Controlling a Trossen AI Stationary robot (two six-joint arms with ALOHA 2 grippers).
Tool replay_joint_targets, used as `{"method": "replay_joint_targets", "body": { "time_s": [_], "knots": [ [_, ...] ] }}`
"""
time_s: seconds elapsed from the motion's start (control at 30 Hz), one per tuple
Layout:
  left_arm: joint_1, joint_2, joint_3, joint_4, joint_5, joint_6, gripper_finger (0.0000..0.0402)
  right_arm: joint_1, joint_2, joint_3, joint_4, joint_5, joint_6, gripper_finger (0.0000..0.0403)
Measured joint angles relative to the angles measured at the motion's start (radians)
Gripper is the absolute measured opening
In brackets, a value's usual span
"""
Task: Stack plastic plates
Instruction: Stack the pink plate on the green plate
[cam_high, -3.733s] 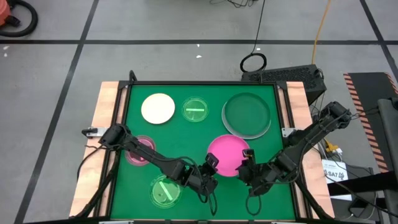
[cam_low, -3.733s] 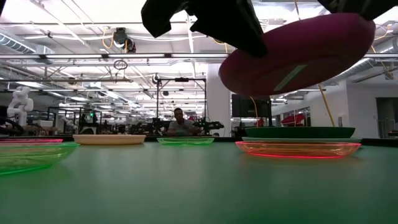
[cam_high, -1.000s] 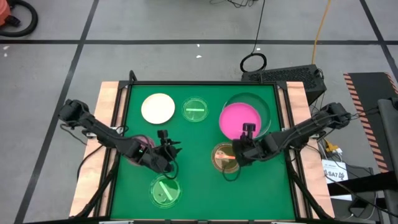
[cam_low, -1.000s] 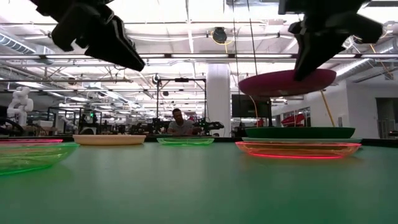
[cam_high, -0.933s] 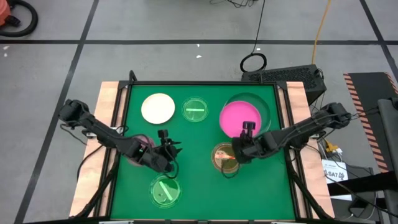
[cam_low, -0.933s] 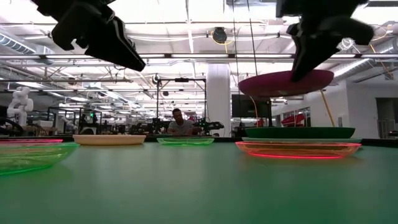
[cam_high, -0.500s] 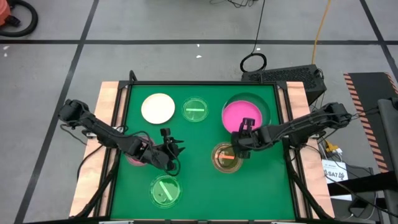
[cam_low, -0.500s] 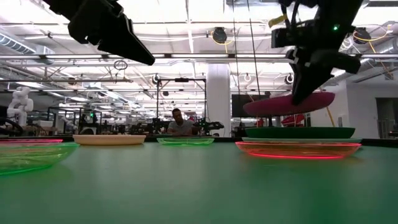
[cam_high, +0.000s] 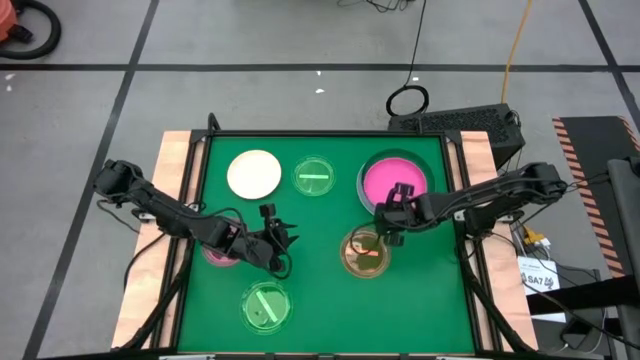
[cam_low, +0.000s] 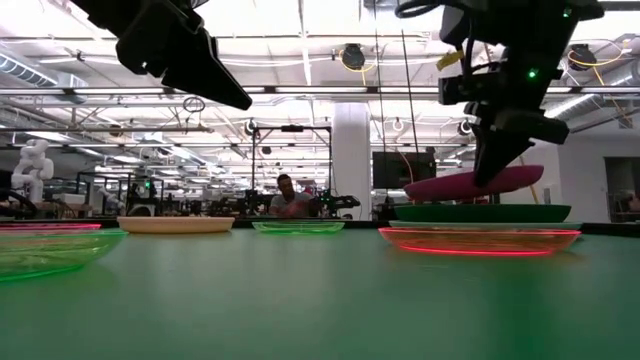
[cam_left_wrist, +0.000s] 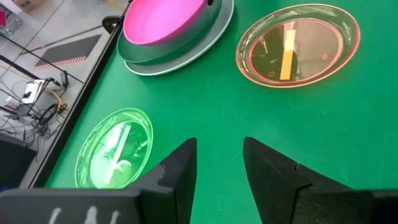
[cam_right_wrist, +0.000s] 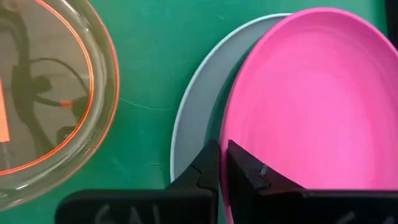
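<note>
Since the earlier frames your right gripper (cam_high: 399, 192) has carried the hot-pink plate (cam_high: 394, 186) from the near middle of the table out over the far-right stack and brought it down. From table height, the plate sits tilted, its rim just above or touching the dark-green plate (cam_low: 481, 212). That green plate lies inside the pale-blue plate (cam_right_wrist: 198, 112), whose rim shows beside the pink one in the right wrist view. Your right fingers are pinched tight on the near rim of the hot-pink plate, so it is not yet released.

Your left gripper (cam_high: 275, 238) has moved back to the left, away from the middle, and hangs above the mat with nothing between its partly spread fingers (cam_left_wrist: 180, 171).

As I judge it, you have three large plates nearly nested, and the third counts only once you let go and it settles flat.

What is left:
- the cream plate (cam_high: 254, 174) at the far left, lying alone
- the translucent green dish (cam_high: 315, 176) beside it
- the amber dish (cam_high: 365, 252) just near of the stack
- a second green dish (cam_high: 264, 306) at the near edge
- a pink dish (cam_high: 216, 250), mostly hidden under your left arm

I cannot find a ninth plate.
</note>
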Motion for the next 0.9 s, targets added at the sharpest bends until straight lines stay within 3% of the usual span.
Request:
{"method": "replay_joint_targets", "body": {
  "time_s": [0.43,0.9],
  "knots": [
    [0.02,0.0,0.0,0.002,0.012,-0.004,0.0138,-0.052,-0.198,-0.156,0.12,-0.062,-0.033,0.0005],
    [0.042,0.0,0.0,0.003,0.02,0.001,0.0138,-0.127,-0.218,-0.225,0.193,-0.117,-0.071,0.0006]
  ]
}}
